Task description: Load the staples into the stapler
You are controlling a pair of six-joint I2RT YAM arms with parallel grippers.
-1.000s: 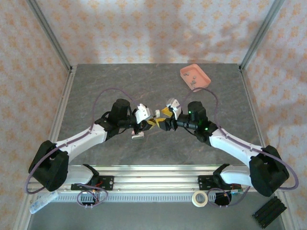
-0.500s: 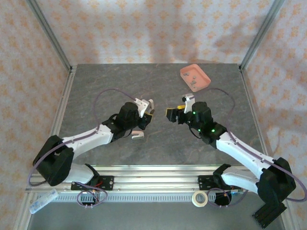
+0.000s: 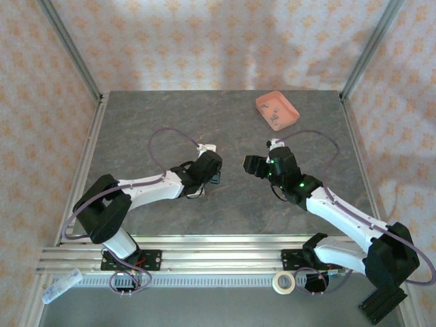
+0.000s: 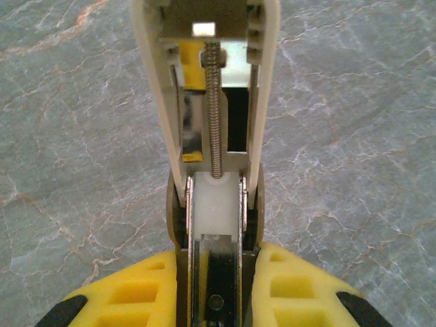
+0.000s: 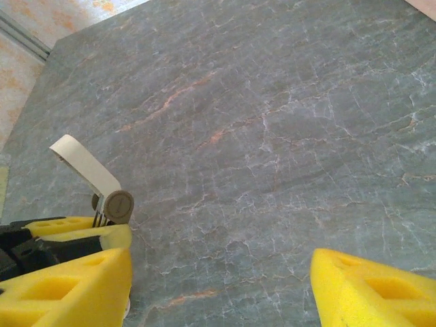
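Since a second ago: the pincers, then almost touching mid-worktop, have drawn apart, and the left arm lies lower and more outstretched. Left pincer [image 4: 216, 294] pinches the stapler [image 4: 214, 102] near its hinge, lid swung up, spring exposed. Right pincer [image 5: 221, 286] is spread, holding nothing. Staples [image 3: 275, 116] lie in the pink tray [image 3: 267, 102] near the worktop's [image 3: 157, 122] far right corner, well apart from both pincers. Bare stone lies between.
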